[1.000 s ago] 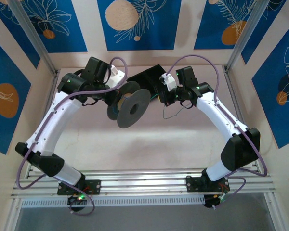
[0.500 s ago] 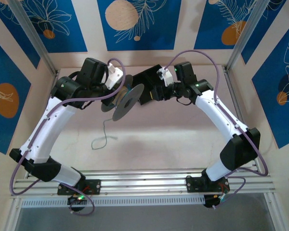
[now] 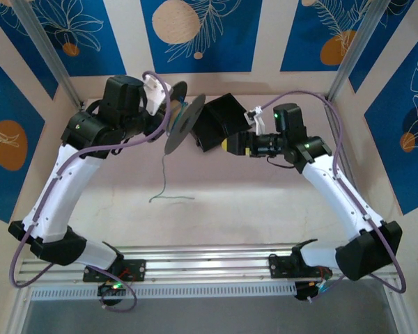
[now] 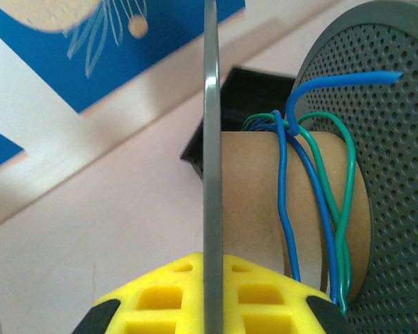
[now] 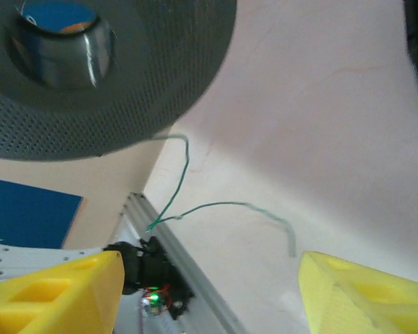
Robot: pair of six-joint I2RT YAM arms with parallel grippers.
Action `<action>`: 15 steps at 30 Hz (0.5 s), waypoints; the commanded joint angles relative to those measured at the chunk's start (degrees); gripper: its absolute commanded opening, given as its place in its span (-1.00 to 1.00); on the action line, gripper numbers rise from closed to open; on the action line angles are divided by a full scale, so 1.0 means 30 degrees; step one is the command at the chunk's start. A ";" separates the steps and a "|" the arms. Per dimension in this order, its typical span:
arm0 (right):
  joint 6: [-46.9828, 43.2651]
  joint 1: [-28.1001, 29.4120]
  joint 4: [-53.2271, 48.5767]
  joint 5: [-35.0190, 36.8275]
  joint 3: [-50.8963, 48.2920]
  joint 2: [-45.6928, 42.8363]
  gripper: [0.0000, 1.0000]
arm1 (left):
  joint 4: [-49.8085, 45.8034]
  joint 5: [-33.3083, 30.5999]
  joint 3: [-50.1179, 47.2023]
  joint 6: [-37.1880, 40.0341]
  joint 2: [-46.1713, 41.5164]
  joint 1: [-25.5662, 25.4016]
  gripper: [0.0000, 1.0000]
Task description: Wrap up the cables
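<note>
A grey spool (image 3: 181,120) with perforated flanges is held up off the table, my left gripper (image 3: 167,111) shut on the edge of one flange (image 4: 210,139). Blue and green cables (image 4: 313,181) loop loosely round its cardboard core (image 4: 254,202), and a blue end (image 4: 362,78) sticks out. One thin green cable (image 3: 163,174) hangs from the spool to the table, where its tail (image 5: 223,206) lies curled. My right gripper (image 3: 226,145) stands open just right of the spool, its yellow fingers (image 5: 56,296) wide apart with nothing between them.
A black box (image 3: 219,118) sits at the back of the table behind the spool, between the two grippers. The aluminium rail (image 3: 209,268) with the arm bases runs along the near edge. Pale table surface (image 3: 251,202) lies below the grippers.
My right gripper has opened, let go of the green cable and moved up. The left arm has carried the spool up and back-left; the green cable now dangles to the table.
</note>
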 commanded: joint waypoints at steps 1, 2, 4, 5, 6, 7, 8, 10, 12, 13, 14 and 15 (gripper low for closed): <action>0.4352 0.0002 0.2338 -0.2034 -0.1707 -0.1357 0.38 | 0.4257 -0.0430 0.1009 -0.1200 -0.0825 -0.0109 -1.00; 0.5771 0.0152 0.3513 -0.2194 -0.2526 -0.1810 0.39 | 0.4903 -0.0527 0.0934 -0.1408 -0.0849 -0.0126 -1.00; 0.8270 0.0611 0.5305 -0.2115 -0.3779 -0.2373 0.40 | 0.6132 -0.0716 0.0712 -0.1798 -0.0868 -0.0118 -1.00; 0.9626 0.0938 0.5960 -0.1800 -0.4359 -0.2617 0.39 | 0.6740 -0.0833 0.0639 -0.2034 -0.0839 -0.0097 -1.00; 1.0767 0.1230 0.6315 -0.1383 -0.4721 -0.2716 0.37 | 0.7218 -0.0989 0.0608 -0.2293 -0.0826 -0.0101 -1.00; 1.1982 0.1600 0.7025 -0.1128 -0.5104 -0.2805 0.36 | 0.7711 -0.1052 0.0530 -0.2557 -0.0792 -0.0111 -1.00; 1.3313 0.2028 0.7688 -0.0684 -0.5443 -0.2873 0.36 | 0.8281 -0.1113 0.0452 -0.2865 -0.0770 -0.0129 -1.00; 1.5736 0.2986 0.8196 0.0683 -0.5793 -0.2967 0.35 | 0.9513 -0.1141 -0.0016 -0.3393 -0.0836 -0.0121 -1.00; 1.6954 0.4040 0.9168 0.1782 -0.5895 -0.2990 0.33 | 1.0243 -0.1129 -0.0206 -0.3773 -0.0760 -0.0119 -1.00; 1.6875 0.4613 0.9705 0.2422 -0.5825 -0.3048 0.34 | 1.0356 -0.1244 -0.0124 -0.3972 -0.0631 -0.0134 -1.00; 1.6635 0.5131 0.9879 0.3105 -0.5735 -0.3178 0.36 | 1.0615 -0.1282 -0.0169 -0.4173 -0.0591 -0.0110 -1.00; 1.6207 0.5608 0.9804 0.4149 -0.5601 -0.3346 0.43 | 1.0769 -0.1331 -0.0202 -0.4293 -0.0535 -0.0095 -1.00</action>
